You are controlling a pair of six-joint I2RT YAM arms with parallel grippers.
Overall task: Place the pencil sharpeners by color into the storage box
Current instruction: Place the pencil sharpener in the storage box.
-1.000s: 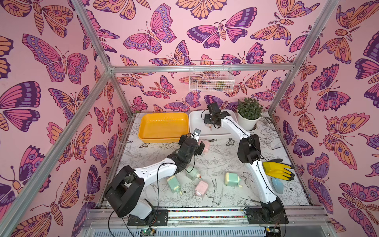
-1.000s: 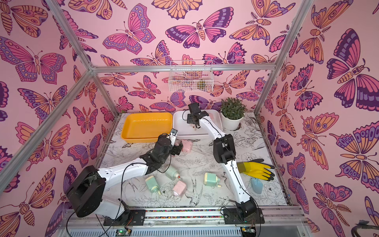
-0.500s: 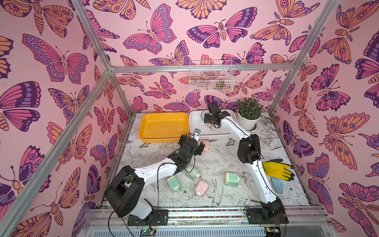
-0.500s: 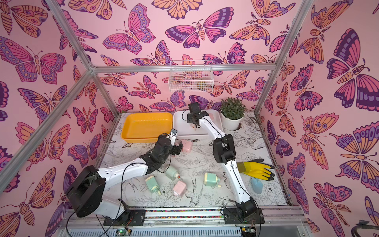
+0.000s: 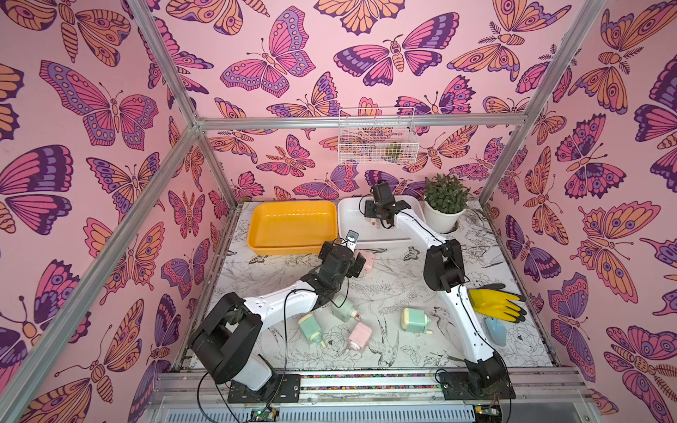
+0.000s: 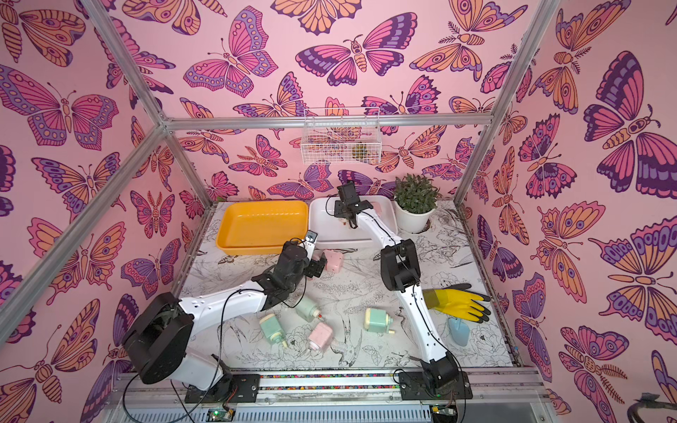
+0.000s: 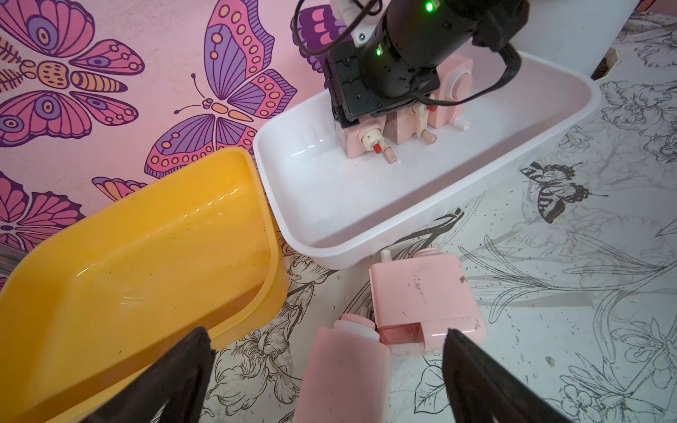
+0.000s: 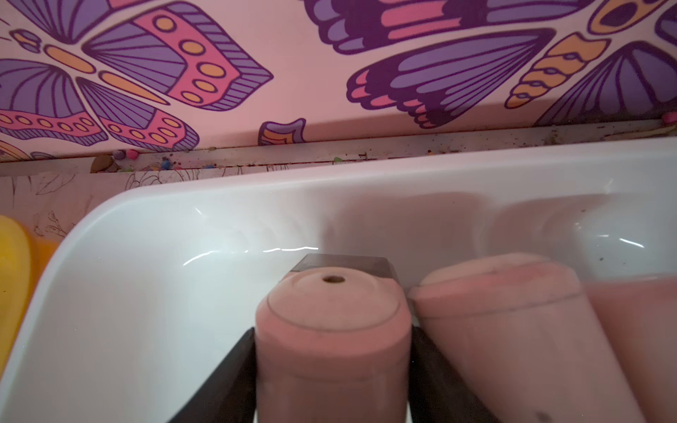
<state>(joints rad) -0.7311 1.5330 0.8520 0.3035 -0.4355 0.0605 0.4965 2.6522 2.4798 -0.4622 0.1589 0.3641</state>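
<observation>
My right gripper (image 8: 331,351) is shut on a pink pencil sharpener (image 8: 329,311), held down inside the white storage box (image 5: 351,219) beside other pink sharpeners (image 8: 494,311). My left gripper (image 7: 326,337) hangs open over the table just in front of that box. One pink sharpener (image 7: 344,370) lies between its fingers, untouched, and a second (image 7: 421,293) lies just beyond. Three mint green sharpeners (image 5: 309,327) (image 5: 342,307) (image 5: 414,320) and a pink one (image 5: 359,335) lie near the table's front. The yellow storage box (image 5: 289,227) holds nothing.
A potted plant (image 5: 445,199) stands right of the white box. A yellow glove (image 5: 494,304) and a pale blue flat item (image 5: 496,329) lie at the right edge. A wire basket (image 5: 377,137) hangs on the back wall.
</observation>
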